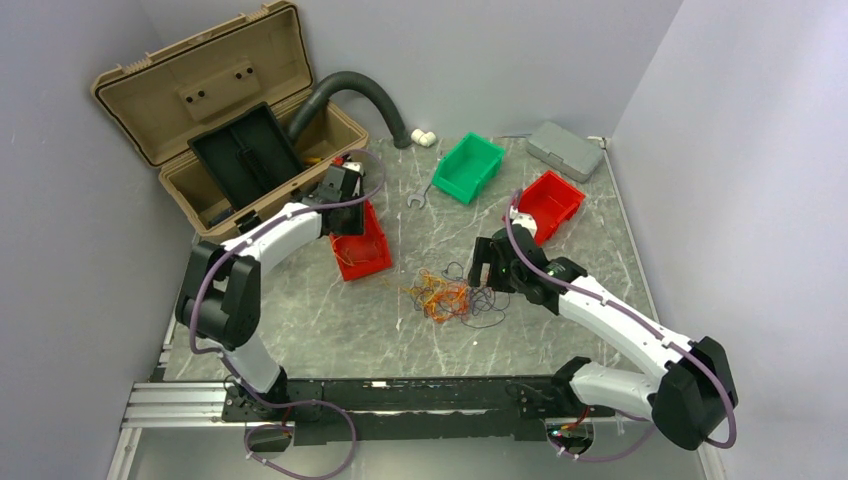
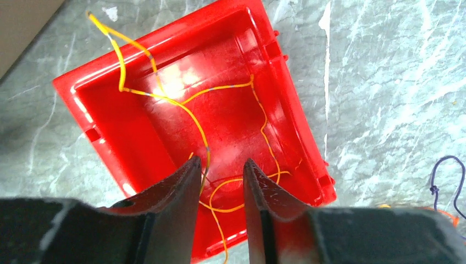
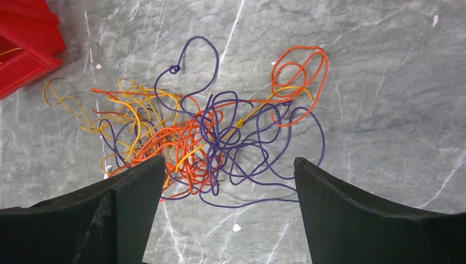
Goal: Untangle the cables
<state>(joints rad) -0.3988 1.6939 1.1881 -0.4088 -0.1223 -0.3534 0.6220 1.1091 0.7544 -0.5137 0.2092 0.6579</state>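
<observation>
On the grey table [image 1: 300, 320], the left gripper [image 2: 221, 162], jaws a little apart, looks ready to drop a yellow cable [image 2: 165, 99] into the red bin [image 2: 297, 121], while the right gripper [image 3: 229, 162] waits wide open over the tangle [image 3: 203, 137].

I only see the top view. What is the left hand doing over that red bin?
Observer: Its wrist camera shows the left hand above the bin, and a yellow wire lies mostly inside it.
Operator: Is it gripping that wire?
Observer: It doesn't look so. The wire runs beside one finger, and the two fingers stand apart.
Operator: And the dark wires in the tangle?
Observer: Up close those wires are purple, knotted with orange and yellow ones.
</observation>
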